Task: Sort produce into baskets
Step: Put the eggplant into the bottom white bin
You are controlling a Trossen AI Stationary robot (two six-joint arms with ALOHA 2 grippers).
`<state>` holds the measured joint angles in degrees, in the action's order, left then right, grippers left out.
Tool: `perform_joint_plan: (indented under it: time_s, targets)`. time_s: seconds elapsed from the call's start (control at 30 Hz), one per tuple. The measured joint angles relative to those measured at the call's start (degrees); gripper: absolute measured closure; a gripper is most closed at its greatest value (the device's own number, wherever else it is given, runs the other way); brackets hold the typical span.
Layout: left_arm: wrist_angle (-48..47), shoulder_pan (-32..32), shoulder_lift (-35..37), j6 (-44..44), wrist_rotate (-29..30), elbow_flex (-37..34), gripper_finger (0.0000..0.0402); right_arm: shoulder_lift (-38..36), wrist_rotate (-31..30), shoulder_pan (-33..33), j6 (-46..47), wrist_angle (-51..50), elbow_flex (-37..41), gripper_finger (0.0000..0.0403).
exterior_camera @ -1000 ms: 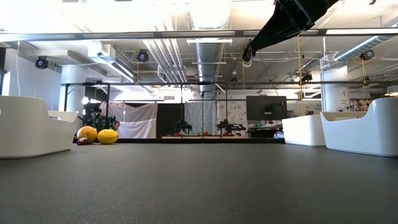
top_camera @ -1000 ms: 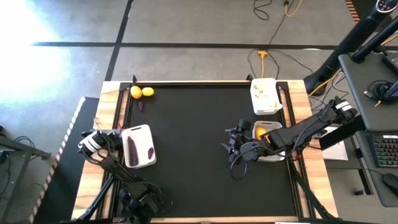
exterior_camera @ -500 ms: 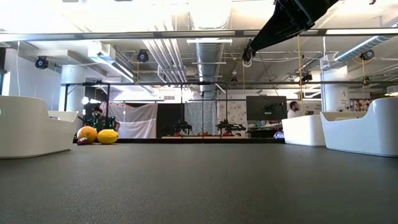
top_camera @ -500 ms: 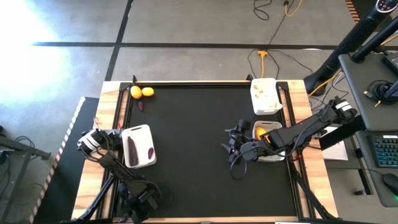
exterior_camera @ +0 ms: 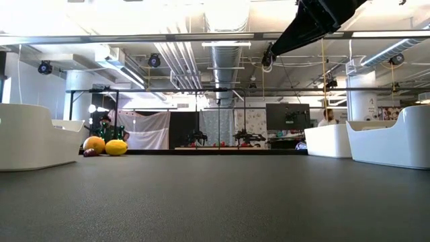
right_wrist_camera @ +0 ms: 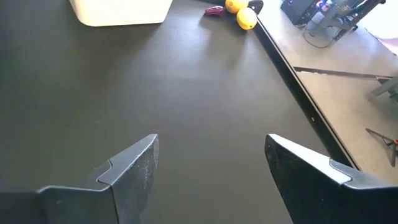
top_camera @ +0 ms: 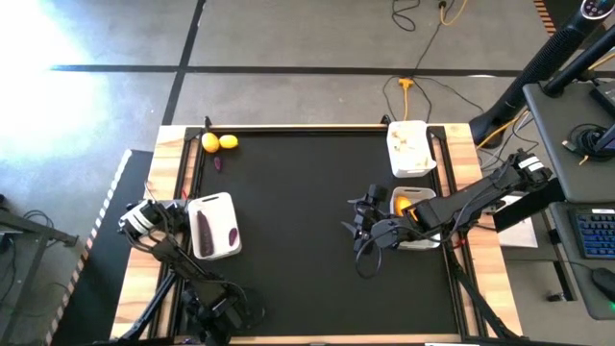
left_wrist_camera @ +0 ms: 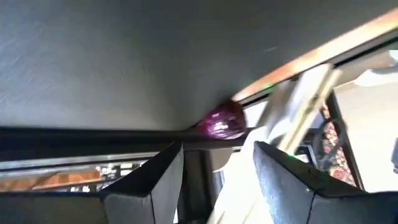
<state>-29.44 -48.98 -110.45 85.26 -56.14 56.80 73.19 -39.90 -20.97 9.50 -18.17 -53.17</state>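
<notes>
Our right hand hangs over the middle of the black worktop with its two dark fingers spread wide and nothing between them, just beside the white rectangular basket that holds something yellow. The two round yellow lemons and a small dark purple piece lie well apart from it, in the far left corner. We judge the next pick is the purple piece at the front edge, by our left hand, so we should come down over it and close evenly so it cannot roll. Our left hand is at the front edge of the worktop, reaching for that purple piece, fingers apart and empty.
</notes>
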Motion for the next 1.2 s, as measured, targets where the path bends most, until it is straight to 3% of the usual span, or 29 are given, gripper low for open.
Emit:
perform_joint_plan:
  time_s: [0.5,0.8,1.2]
  targets:
    - [2.5,-0.9,-4.5,-2.4,-4.0,0.3,0.0225,0.0,0.0,0.0,0.5,-1.2,0.0,0.0115]
    - [-4.6,-4.4,-3.3,-5.7,-5.3,0.1,0.0265,0.0,0.0,0.0,0.6,-1.3,0.0,0.0112]
    - [-11.6,-3.9,3.1,-3.3,3.0,3.1,0.0294,0.0,0.0,0.0,0.6,-1.3,0.0,0.0114]
